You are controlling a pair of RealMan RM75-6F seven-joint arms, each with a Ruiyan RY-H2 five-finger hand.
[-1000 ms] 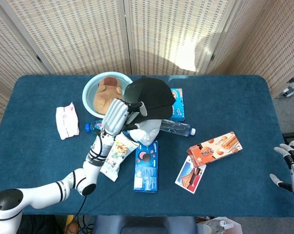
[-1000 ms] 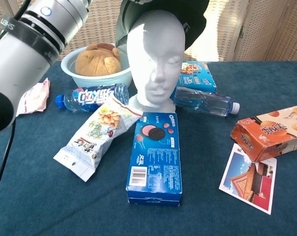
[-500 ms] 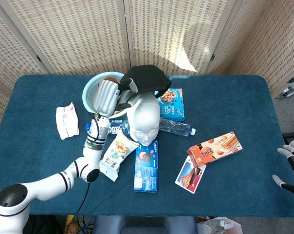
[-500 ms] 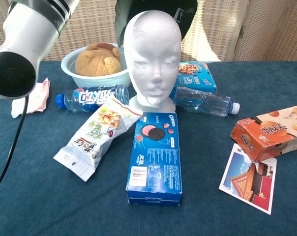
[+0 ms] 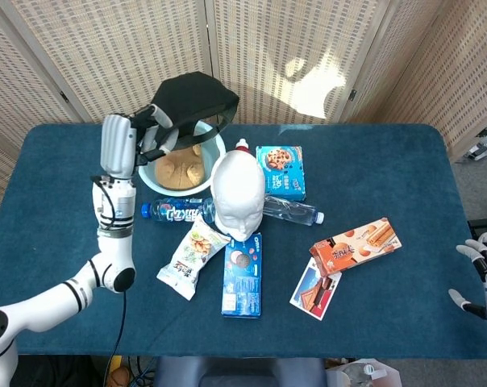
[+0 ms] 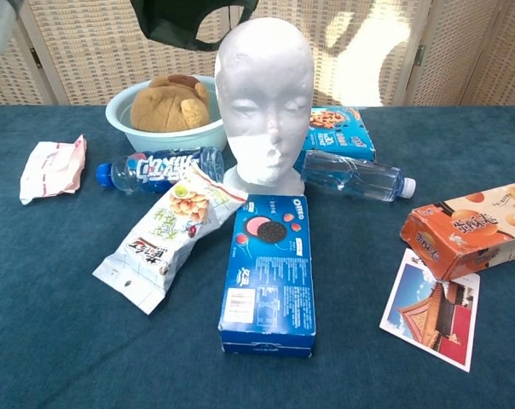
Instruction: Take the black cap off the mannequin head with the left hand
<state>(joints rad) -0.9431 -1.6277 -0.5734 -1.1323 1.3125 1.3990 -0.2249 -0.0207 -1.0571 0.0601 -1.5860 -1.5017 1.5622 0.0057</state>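
Blue cloth covers the worktop. At the far left, the left hand is raised above the worktop, its fingers closed on the edge of the black fabric cap, which hangs in the air above the pale blue bowl holding a brown plush toy. To its right the white foam mannequin head stands bare, clear of the cap. At the near right edge, the right hand rests idle, fingers apart and holding nothing. Judgement: the removal step appears complete. The next move calls for carrying the cap to a bare patch of worktop on the left and releasing it, avoiding the bowl.
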